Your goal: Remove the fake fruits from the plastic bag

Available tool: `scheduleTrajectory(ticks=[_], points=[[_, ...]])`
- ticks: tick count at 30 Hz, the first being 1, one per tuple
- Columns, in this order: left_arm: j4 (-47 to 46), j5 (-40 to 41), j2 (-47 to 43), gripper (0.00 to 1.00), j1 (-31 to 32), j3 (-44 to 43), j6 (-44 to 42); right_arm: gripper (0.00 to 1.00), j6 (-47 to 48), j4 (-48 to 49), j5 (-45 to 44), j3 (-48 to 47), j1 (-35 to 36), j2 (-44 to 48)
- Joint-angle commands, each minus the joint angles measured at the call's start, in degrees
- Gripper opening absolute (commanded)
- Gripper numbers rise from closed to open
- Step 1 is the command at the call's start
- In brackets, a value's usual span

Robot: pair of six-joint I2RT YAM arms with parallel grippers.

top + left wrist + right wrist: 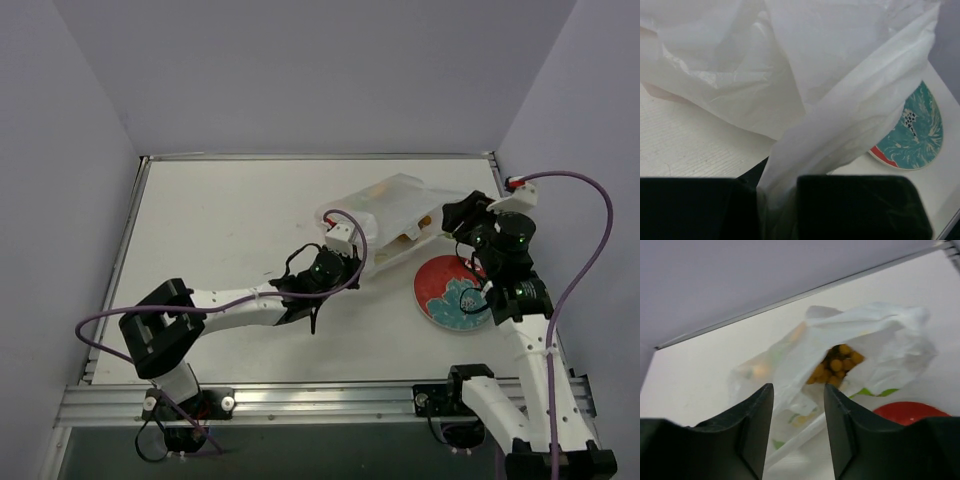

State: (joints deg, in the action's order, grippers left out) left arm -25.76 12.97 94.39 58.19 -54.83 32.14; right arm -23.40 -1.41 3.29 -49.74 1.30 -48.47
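The plastic bag (395, 210) lies crumpled on the table (220, 230), right of centre and towards the far side, with the plate (450, 290) just near of its right end. The left gripper (777, 185) is at the bag's near left corner, its jaws closed on a bunched fold of the plastic. The right gripper (799, 395) hovers at the bag's right end with its jaws parted and gripping nothing. A loose strip of the bag runs below the gap. The bunch of orange-brown grapes (837, 365) shows through the bag's mouth, inside it. Other fruit shows only as orange, yellow and green patches through the plastic.
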Motion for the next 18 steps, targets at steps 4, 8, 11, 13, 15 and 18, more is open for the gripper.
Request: scheduleTrajectory(ticks=[4, 8, 11, 13, 15, 18], points=[[-5.79, -0.4, -4.48, 0.02, -0.01, -0.89, 2.4, 0.27, 1.42, -2.98, 4.27, -0.54, 9.32, -3.46], [-5.18, -1.02, -4.39, 0.06, -0.01, -1.16, 2.58, 0.13, 1.86, -0.97, -0.91, 1.22, 13.9, -7.77], [-4.66, -1.28, -4.56, 0.16, -0.1, -0.46, 2.75, 0.09, 2.92, 0.71, -1.27, -0.09, 13.9, -12.86], [-4.04, -1.2, -5.18, 0.26, -0.1, -0.19, 2.66, 0.21, 2.66, 2.45, -0.05, -1.32, 13.9, -15.85], [-2.46, -1.11, -6.31, 0.41, -0.01, -0.02, 1.88, 0.61, 1.96, 4.83, 0.92, -1.07, 13.99, -16.04], [0.35, -1.63, -7.9, 0.58, -0.01, 0.16, 0.47, 0.85, -0.24, 7.56, 0.67, 0.08, 13.99, -16.04]])
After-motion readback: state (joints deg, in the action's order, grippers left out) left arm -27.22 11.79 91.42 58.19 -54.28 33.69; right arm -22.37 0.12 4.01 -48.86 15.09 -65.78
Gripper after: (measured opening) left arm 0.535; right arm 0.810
